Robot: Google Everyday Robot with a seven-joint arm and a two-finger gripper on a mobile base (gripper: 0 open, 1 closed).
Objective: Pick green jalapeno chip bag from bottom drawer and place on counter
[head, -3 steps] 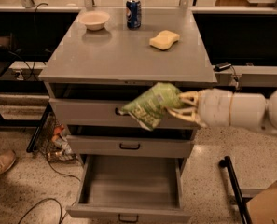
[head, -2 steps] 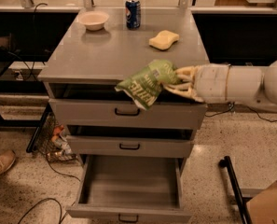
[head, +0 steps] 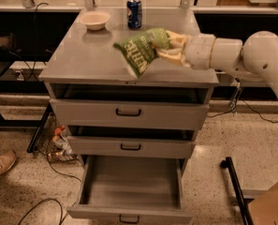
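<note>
Camera view: green bag (head: 141, 48) in pincer (head: 169, 47) over counter (head: 89, 55)

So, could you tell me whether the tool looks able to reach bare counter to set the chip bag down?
Probably yes: the tool holds the green jalapeno chip bag just over the front of the counter, while the bowl and soda can stand further back.

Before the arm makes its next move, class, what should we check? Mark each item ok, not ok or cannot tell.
1. The gripper is shut on the green jalapeno chip bag: ok.
2. The gripper and bag are above the counter, toward its right front: ok.
3. The bag touches the counter: cannot tell.
4. The bowl and the can stand apart from the bag, at the back: ok.
5. The bag is out of the bottom drawer, which stands open: ok.
</note>
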